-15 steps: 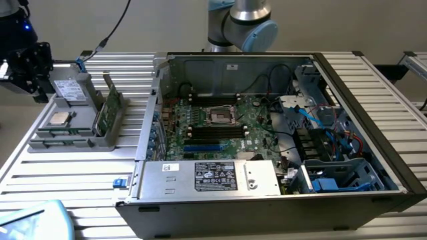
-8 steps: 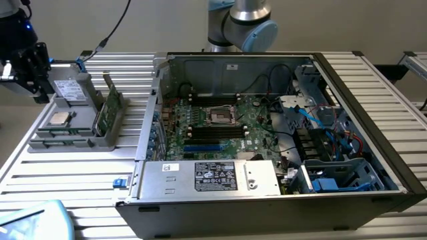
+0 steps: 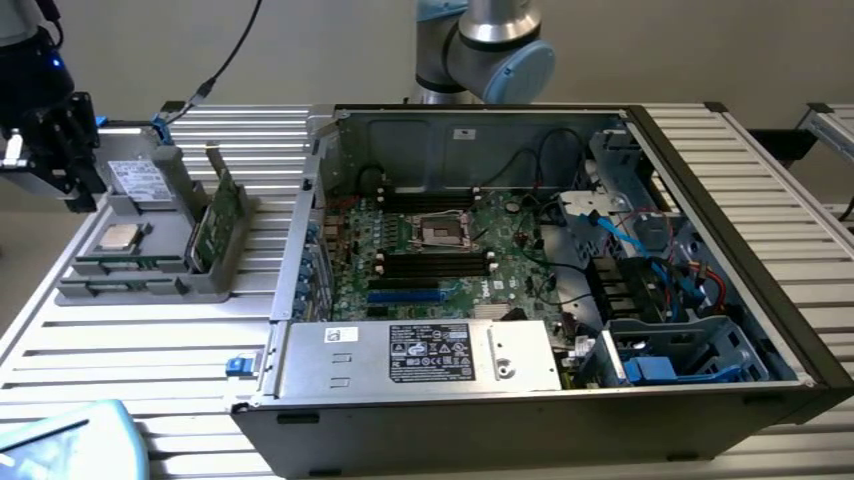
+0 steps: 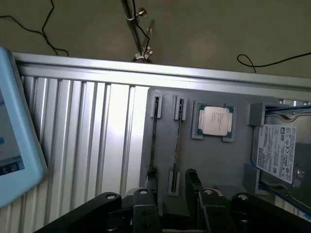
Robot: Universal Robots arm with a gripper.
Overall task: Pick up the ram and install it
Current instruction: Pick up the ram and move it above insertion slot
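Note:
Two ram sticks stand on edge in slots of a grey holder tray; in the wrist view they are thin dark lines, one ram beside the other ram. My gripper is open, and its black fingers hang above the end of the nearer stick without touching it. In the exterior view the gripper hangs at the far left, above the tray's outer edge. The open computer case shows the motherboard's black memory slots.
The tray also holds a CPU, a hard drive and an upright wider green card. A light-blue device lies on the slatted table. The power supply sits at the case's front. Blue slots lie below the black ones.

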